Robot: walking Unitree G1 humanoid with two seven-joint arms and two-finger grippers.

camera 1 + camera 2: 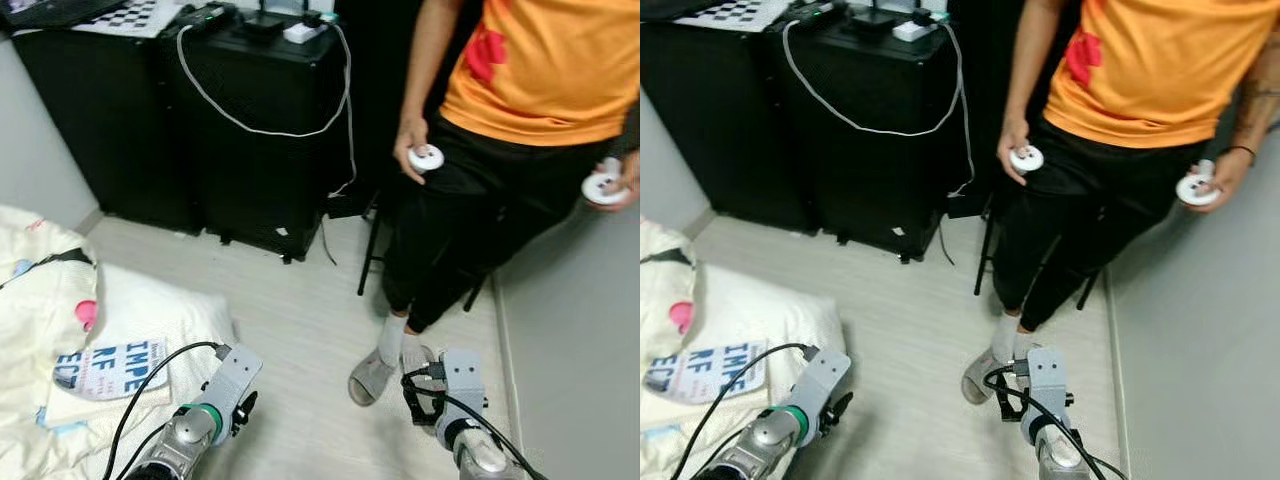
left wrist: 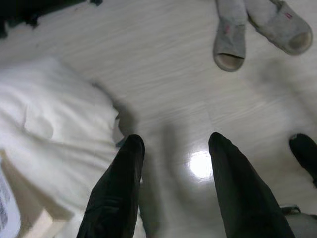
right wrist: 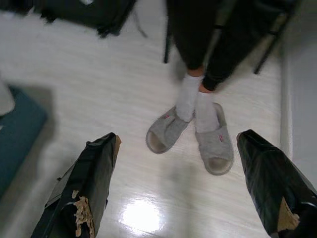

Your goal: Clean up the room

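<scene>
From the head camera I see both silver arms low at the bottom of my picture, over a pale wood-grain floor [image 1: 300, 330]. On my left lies a heap of cream-white bedding [image 1: 140, 310], rumpled and soft, its edge raised off the floor on a teal base. On top of it sits a flat white cloth bag printed with dark blue block letters [image 1: 110, 368], lying slightly tilted, and just beyond it a cream fabric with a pink patch [image 1: 86, 313]. A black cable loops over the bedding toward my left arm.

My left pincer [image 2: 173, 168] hangs above the floor right at the bedding's edge; its two black fingers are spread apart with bare floor and a glare spot between them, pinching nothing. My right pincer [image 3: 198, 188] is also spread wide and empty, its finger pads visibly worn (tan flakes show on the inner faces). Between its fingers I see a pair of grey slippers [image 3: 190, 134] worn over white socks.

Those belong to a person in an orange shirt and black trousers [image 1: 500, 130], sitting near on my right beside a grey wall and holding a white controller [image 1: 426, 157] in each hand. Behind, a black cabinet [image 1: 250, 130] carries small devices, a white cord [image 1: 260, 128] draped down its front
</scene>
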